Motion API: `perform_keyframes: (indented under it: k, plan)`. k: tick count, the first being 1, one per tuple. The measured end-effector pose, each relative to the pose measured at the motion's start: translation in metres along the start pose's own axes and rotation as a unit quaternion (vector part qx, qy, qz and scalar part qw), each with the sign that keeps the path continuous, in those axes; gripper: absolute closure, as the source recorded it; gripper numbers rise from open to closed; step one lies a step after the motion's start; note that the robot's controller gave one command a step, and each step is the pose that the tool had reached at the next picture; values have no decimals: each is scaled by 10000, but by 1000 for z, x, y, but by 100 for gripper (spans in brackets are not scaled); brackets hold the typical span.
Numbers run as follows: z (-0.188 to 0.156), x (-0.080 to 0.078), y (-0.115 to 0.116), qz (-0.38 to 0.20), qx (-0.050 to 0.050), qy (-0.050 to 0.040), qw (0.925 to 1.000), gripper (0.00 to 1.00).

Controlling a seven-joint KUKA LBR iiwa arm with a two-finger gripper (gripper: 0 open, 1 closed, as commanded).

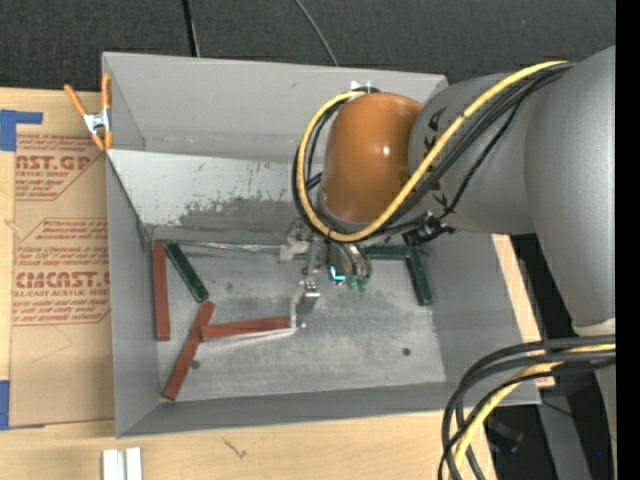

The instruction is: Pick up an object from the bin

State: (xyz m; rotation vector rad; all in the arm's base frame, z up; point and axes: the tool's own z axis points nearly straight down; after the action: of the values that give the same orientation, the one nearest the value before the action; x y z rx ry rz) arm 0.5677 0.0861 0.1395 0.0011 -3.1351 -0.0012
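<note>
Looks like a robotics lab or test cell. Told by a big grey industrial arm [545, 148] reaching in from the right, looped with yellow and black cables [420, 173], an orange cover [365, 158] at its wrist. Underneath, a scuffed grey metal bin [127, 298] on a plain wooden bench [300, 455], with a black lead [188, 18] beyond the bin's far edge.

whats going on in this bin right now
A robot arm reaches in from the right, and its gripper is down near the middle of the grey bin, right at the right end of a flat red-brown stick. Two other red-brown sticks lie towards the left wall. One dark green stick lies at the left and another green stick at the right. Whether it has gripped anything I cannot tell.
</note>
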Motion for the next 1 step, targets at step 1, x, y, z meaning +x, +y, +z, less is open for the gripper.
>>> perform_keyframes:
  k: [1]
  plan:
    - [-4,-2,0,1,-2,-36,10000,0]
